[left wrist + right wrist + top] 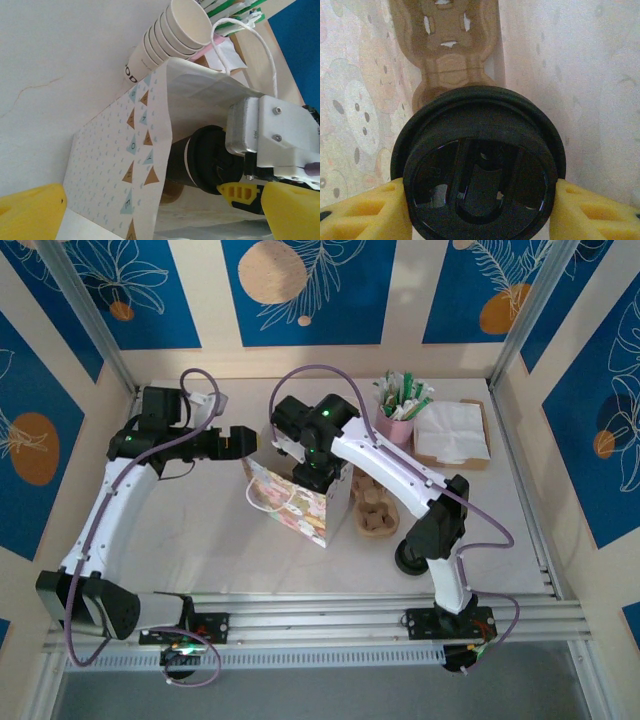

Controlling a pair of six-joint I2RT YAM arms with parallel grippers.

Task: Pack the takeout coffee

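The takeout coffee (480, 170), a dark cup with a round black lid, hangs inside the patterned paper bag (290, 505). My right gripper (480, 215) is shut on it, one yellow finger on each side of the lid. Below the cup, a brown pulp cup carrier (447, 50) lies at the bag's bottom. In the left wrist view the cup (205, 160) shows sideways in the bag's mouth, under the right gripper (240, 192). My left gripper (160, 215) is open, its yellow fingers wide apart at the bag's (115, 165) rim. From above, the left gripper (243, 440) sits just left of the bag's top corner.
A stack of lidless white paper cups (170, 35) lies behind the bag. A pink cup of straws and sachets (400, 412) and a napkin box (452, 435) stand at the back right. A brown pulp tray (376, 514) sits right of the bag.
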